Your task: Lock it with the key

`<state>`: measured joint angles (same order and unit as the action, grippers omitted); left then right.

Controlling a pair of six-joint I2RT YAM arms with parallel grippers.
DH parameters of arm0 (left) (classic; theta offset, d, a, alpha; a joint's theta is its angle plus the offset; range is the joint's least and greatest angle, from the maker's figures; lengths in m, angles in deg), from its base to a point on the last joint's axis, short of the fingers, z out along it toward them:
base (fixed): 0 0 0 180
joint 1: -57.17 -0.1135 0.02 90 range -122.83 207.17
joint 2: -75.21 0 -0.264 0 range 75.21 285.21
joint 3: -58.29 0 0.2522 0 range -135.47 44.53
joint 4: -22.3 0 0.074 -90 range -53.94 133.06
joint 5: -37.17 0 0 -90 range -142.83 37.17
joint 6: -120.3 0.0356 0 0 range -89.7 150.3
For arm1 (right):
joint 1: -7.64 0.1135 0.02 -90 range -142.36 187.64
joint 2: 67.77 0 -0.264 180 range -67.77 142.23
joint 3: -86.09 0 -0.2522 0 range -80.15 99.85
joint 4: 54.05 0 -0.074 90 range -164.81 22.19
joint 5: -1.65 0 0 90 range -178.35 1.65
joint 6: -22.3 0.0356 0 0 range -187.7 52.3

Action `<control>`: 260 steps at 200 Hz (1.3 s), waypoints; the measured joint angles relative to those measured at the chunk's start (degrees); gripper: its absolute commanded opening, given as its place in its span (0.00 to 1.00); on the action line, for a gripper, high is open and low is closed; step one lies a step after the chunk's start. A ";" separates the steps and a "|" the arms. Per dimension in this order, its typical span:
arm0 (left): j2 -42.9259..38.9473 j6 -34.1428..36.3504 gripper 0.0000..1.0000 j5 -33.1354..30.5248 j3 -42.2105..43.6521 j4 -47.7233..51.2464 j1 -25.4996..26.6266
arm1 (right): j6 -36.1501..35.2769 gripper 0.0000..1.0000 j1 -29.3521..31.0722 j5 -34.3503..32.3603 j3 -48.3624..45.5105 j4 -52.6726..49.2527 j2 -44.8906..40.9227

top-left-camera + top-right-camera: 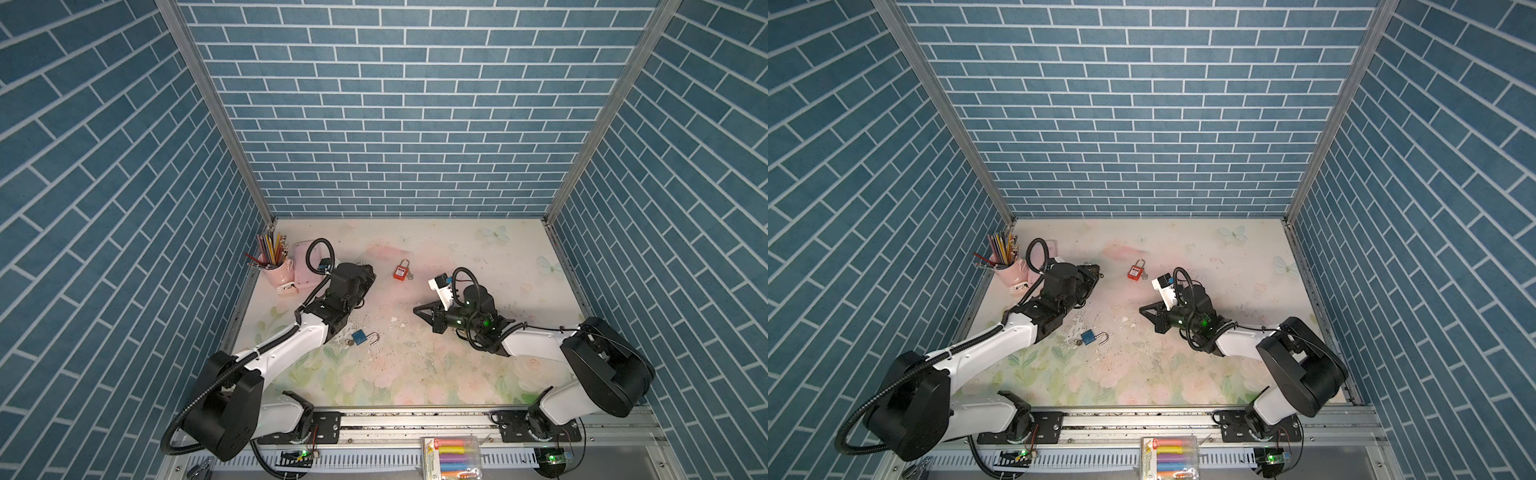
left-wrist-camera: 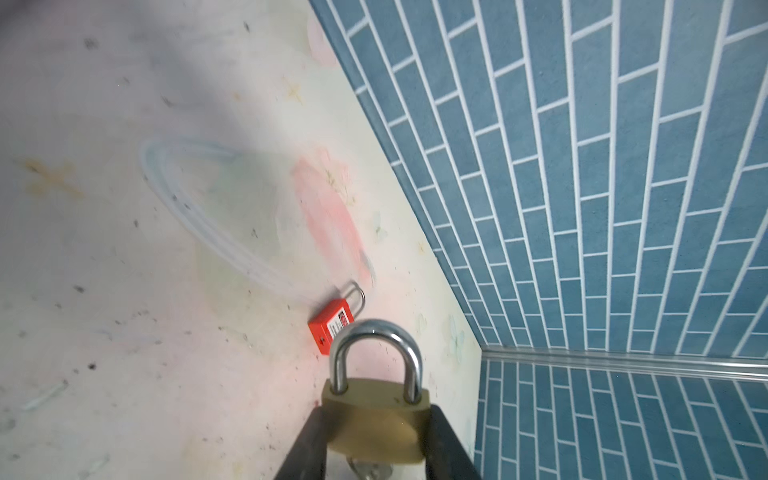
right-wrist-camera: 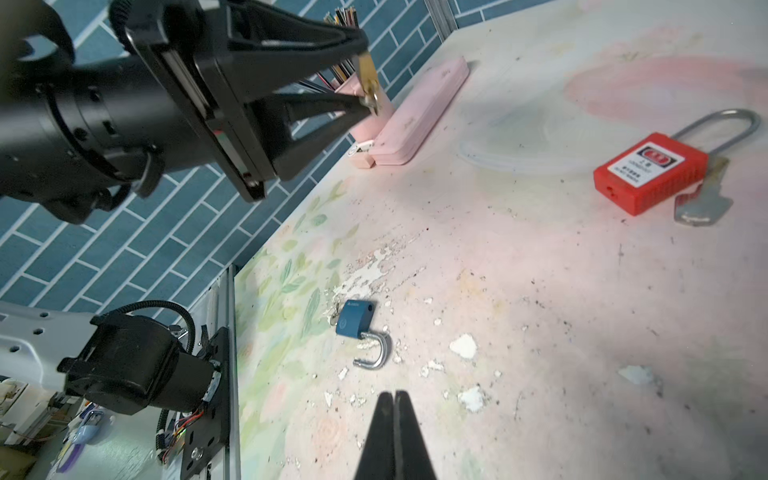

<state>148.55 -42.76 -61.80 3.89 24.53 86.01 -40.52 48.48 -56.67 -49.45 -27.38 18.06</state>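
Pink cup [image 1: 277, 270] at far L holds pencils [image 1: 271, 247]; clear box at front edge holds coloured sticks. L claw [image 2: 376, 413] is partly closed on the brass padlock [image 2: 374, 434], raised above the surface [image 1: 457, 257]. Shackle looks seated; key [image 3: 371, 99] sits in keyway. Blue padlock [image 1: 359, 336] (shackle open) and red padlock [image 1: 401, 271] lie loose. R claw [image 3: 394, 395] is fully closed, empty.

Step, approx.: lock presented for key turn. Next: R claw must open, pinch key, rotate w/o pulling it out.

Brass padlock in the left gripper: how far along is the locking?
Looks done: the red plastic padlock lies closed. In hand: the left gripper grips the brass padlock, shackle seated, silver key in its base. Left: the blue padlock lies with its shackle swung open; the right gripper is shut, empty.
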 measured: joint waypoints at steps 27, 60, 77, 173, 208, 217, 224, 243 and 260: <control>-1.01 2.73 0.00 -0.72 0.00 1.64 1.07 | 0.02 0.00 0.00 0.00 0.22 -1.42 -2.54; -0.13 5.97 0.00 1.11 -1.75 6.08 2.60 | 0.07 0.22 0.00 0.09 1.62 -1.01 -2.58; 0.92 7.67 0.00 1.64 -4.31 8.96 4.90 | 0.07 0.28 0.00 0.50 3.69 0.22 -0.85; 4.90 10.78 0.00 5.31 -9.90 15.15 10.84 | 4.13 0.31 0.00 4.15 8.04 7.98 8.70; 5.16 10.84 0.00 6.36 -9.90 15.15 10.88 | 4.13 0.27 0.00 4.37 8.87 8.15 9.75; 5.29 10.86 0.00 6.58 -9.90 15.15 10.93 | 4.15 0.24 0.00 4.39 9.40 8.15 10.29; 5.35 10.88 0.00 6.71 -9.90 15.17 10.95 | 4.15 0.22 0.00 4.46 9.81 8.13 10.67; 5.42 10.88 0.00 6.82 -9.90 15.23 10.95 | 4.33 0.15 0.13 4.57 10.64 8.04 11.32; 5.42 10.78 0.00 6.82 -9.90 15.41 10.95 | 4.35 0.09 0.15 4.52 11.10 7.58 11.72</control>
<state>153.97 -31.98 -54.98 -6.02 39.94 96.96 -36.17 48.63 -52.15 -38.35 -19.80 29.77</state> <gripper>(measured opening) 0.364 0.119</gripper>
